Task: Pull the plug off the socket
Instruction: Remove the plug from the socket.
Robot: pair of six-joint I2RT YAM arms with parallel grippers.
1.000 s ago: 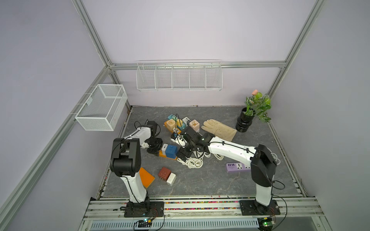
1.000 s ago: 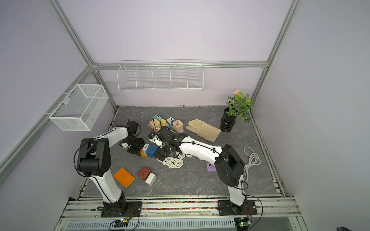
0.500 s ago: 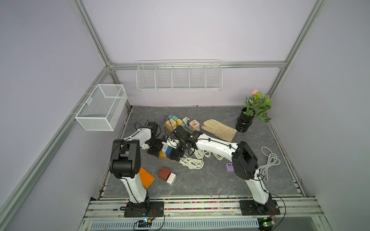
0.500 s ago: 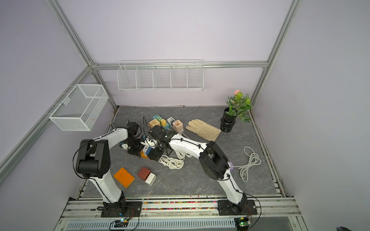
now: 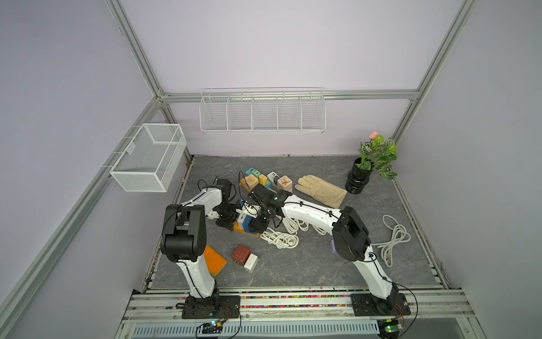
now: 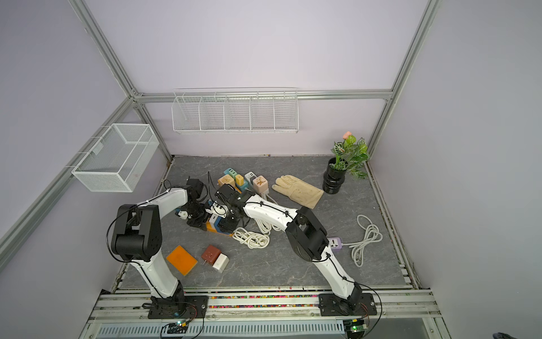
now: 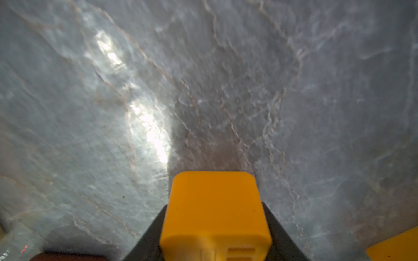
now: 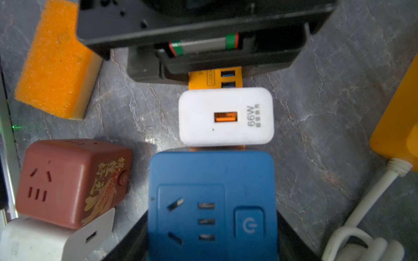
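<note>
The step in hand is the grasp before the pull. The left gripper (image 5: 227, 220) has its jaws clamped on one end of the yellow power strip (image 7: 214, 198), which lies flat on the grey tabletop (image 8: 316, 113) between the 2 arms. The right gripper (image 8: 212, 211) has come in over the blue socket cube (image 8: 211, 171) plugged into that strip. Its jaws sit against both sides of the cube and look clamped on it, though the lower edge of the right wrist view cuts them off, so how firm the hold is stays unclear. The cube is not yet off the strip. Judging from this, the next move calls for the left arm to pin the strip down while the right arm draws the cube straight away from the strip's face, along its pins and without rocking. The white charger (image 8: 226, 116) just beside it should not be snagged. As for writing, the charger reads "66W", with small characters next to that too fine to read. The blue cube shows 5 slots and a button with a power symbol (image 8: 248, 223). The strip has tiny print beside 2 blue ports, illegible. A red-brown cube (image 8: 72, 183) nearby carries gold ornament and characters I cannot make out.
</note>
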